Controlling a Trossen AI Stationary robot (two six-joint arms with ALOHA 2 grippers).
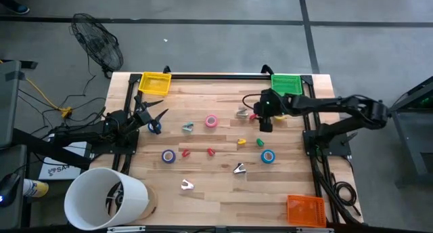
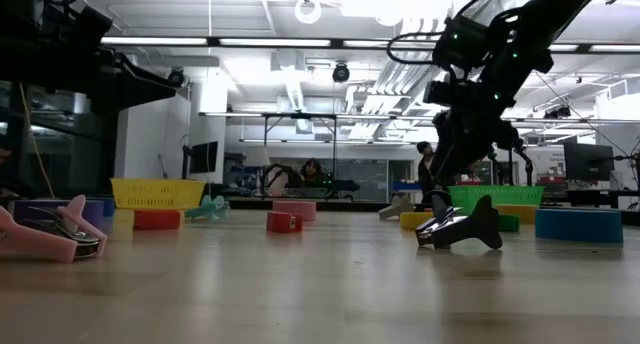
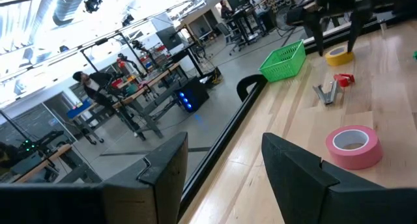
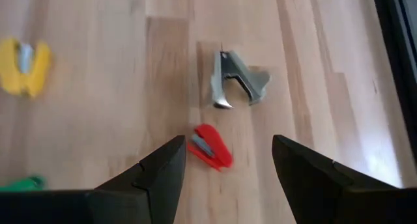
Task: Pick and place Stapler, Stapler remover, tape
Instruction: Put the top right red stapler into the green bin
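Observation:
My right gripper (image 1: 265, 124) hangs open above the far right of the table, tipped downward. In its wrist view a grey staple remover (image 4: 238, 87) and a small red stapler (image 4: 210, 149) lie flat on the wood just ahead of the open fingers (image 4: 228, 165), touching neither. A pink tape roll (image 1: 212, 120) lies flat mid-table, and two blue tape rolls (image 1: 168, 156) (image 1: 268, 156) lie nearer the front. My left gripper (image 1: 157, 119) waits open and level at the table's left side, its wrist view looking over the pink tape roll (image 3: 355, 146).
A yellow basket (image 1: 154, 82) and a green basket (image 1: 286, 82) stand at the far edge, an orange basket (image 1: 306, 209) at the near right corner. A white bucket (image 1: 105, 199) sits off the near left. More removers (image 1: 239, 168) (image 1: 187, 185) and small staplers (image 1: 185, 152) are scattered about.

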